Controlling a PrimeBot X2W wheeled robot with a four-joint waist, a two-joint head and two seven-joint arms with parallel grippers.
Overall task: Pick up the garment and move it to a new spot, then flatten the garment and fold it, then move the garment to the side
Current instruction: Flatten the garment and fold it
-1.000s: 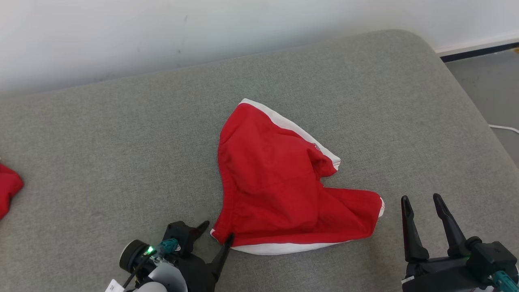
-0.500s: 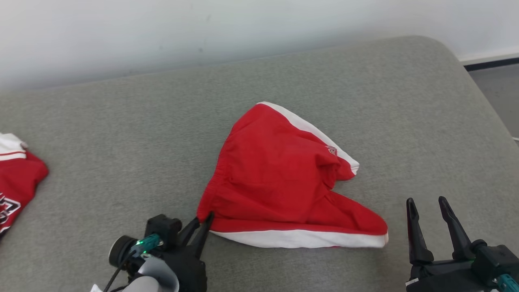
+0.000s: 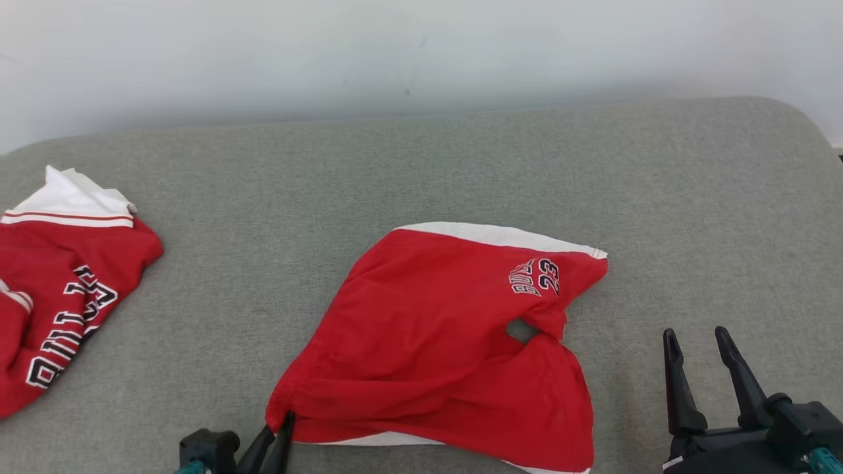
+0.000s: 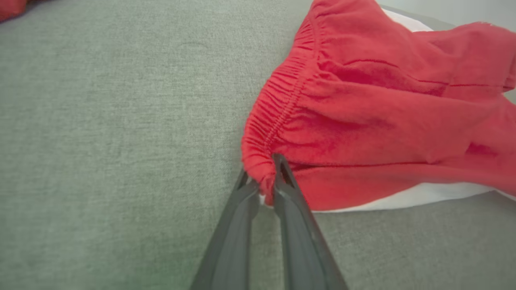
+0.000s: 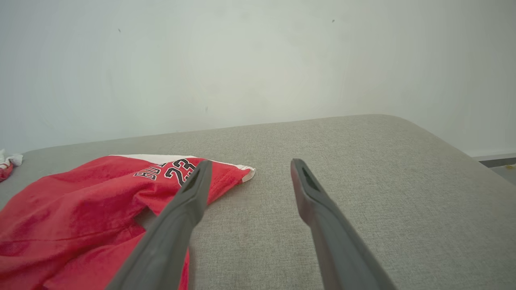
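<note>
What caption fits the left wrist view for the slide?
Left pincer shut on the waistband corner of red shorts lying on grey cushion.

Red shorts (image 3: 428, 342) w/ white trim, rumpled, mid-cushion

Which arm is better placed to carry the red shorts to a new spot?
Left. The left gripper is shut on the waistband corner of the red shorts; the right gripper hangs open, clear of the cloth.
</note>
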